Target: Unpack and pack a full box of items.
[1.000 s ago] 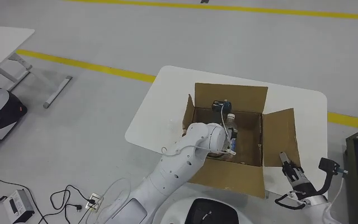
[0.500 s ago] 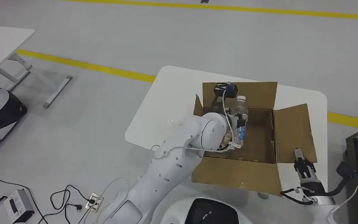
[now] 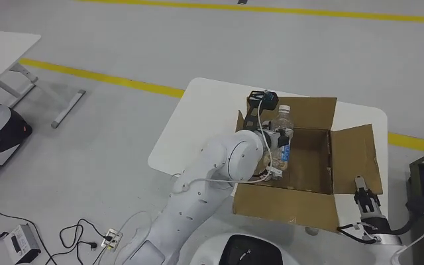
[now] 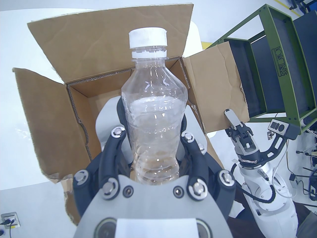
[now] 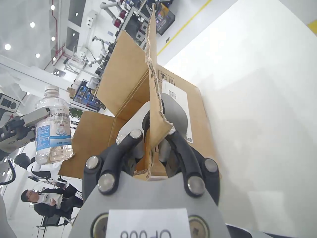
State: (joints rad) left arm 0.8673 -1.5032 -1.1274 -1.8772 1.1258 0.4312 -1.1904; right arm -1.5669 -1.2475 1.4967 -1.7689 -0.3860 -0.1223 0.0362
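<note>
A clear bottle [image 3: 283,130] with a white cap and some liquid stands upright in my left gripper [image 3: 277,144], which is shut on its upper body. It hangs above the back left part of the open cardboard box [image 3: 285,205]. The box interior [image 4: 99,100] below the bottle is mostly hidden. My right gripper [image 3: 361,192] is at the box's front right, with its fingers [image 5: 138,139] shut on the torn edge of the right flap [image 5: 154,100]. The right wrist view shows the bottle [image 5: 53,130] with its blue label raised above the box.
The box sits on a white table [image 3: 199,126] with bare surface to its left and behind it. A green metal rack [image 4: 272,58] stands off the table's right side. Cables and a power strip [image 3: 109,235] lie on the floor.
The bottle has risen out of the box in my left gripper, toward the back left corner. The box has slid and turned to the right along with my right gripper.
</note>
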